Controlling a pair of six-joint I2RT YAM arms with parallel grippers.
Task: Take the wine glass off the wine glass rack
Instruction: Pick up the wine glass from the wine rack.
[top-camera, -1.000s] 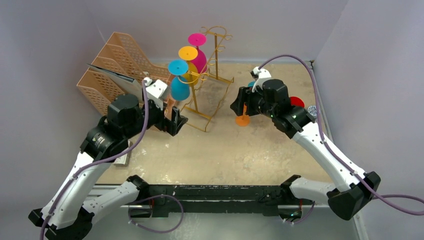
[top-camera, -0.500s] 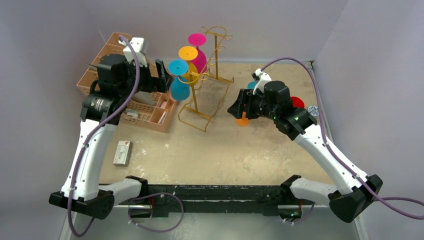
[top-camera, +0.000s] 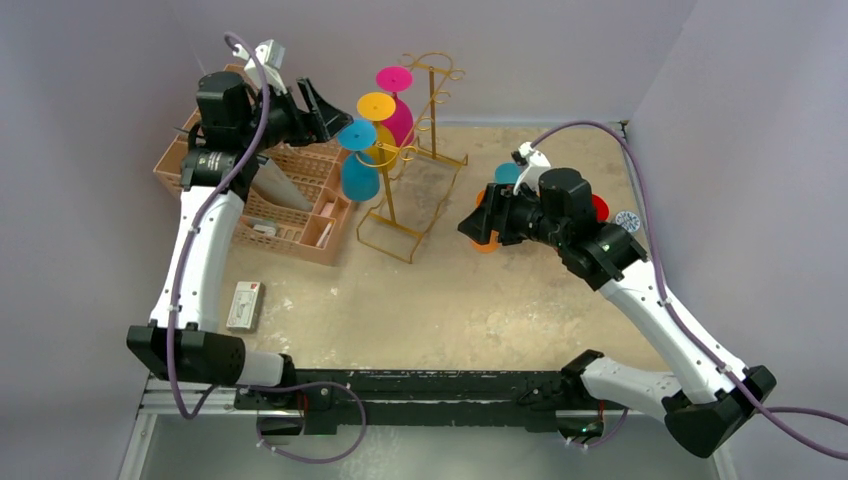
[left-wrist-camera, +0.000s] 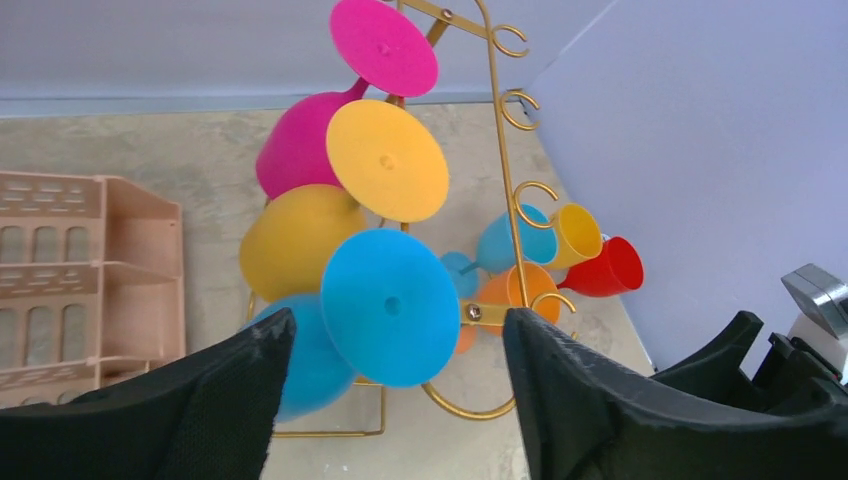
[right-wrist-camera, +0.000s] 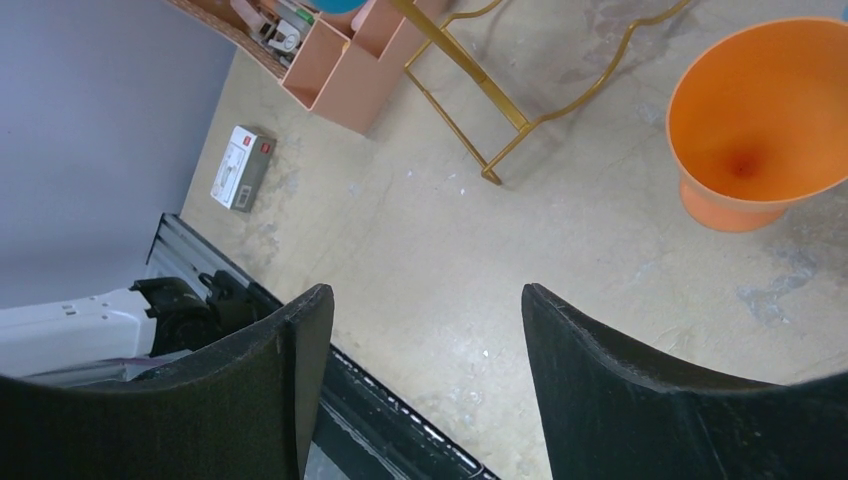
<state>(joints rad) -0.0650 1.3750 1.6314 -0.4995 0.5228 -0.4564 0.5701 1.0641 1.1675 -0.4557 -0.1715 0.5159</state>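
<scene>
The gold wine glass rack (top-camera: 428, 120) stands at the back middle with three wine glasses hanging upside down: blue (top-camera: 358, 160), yellow (top-camera: 377, 108) and pink (top-camera: 396, 85). My left gripper (top-camera: 333, 115) is raised beside the blue glass's foot, open. In the left wrist view the blue foot (left-wrist-camera: 390, 305) sits between and just ahead of the left gripper's (left-wrist-camera: 397, 320) fingertips, not pinched. My right gripper (top-camera: 472, 224) hovers well above the table, open and holding nothing. In the right wrist view the right gripper (right-wrist-camera: 425, 295) frames bare table.
A peach lattice organizer (top-camera: 290, 205) stands left of the rack, under my left arm. An orange glass (right-wrist-camera: 760, 120) stands on the table by my right gripper. Teal (left-wrist-camera: 515, 240), yellow (left-wrist-camera: 575, 235) and red (left-wrist-camera: 610, 268) glasses lie behind it. A small box (top-camera: 244, 305) lies front left.
My left arm has risen a little from in front of the organizer and swung back to the blue glass's foot, its jaws narrowing a little. My right arm has shifted slightly.
</scene>
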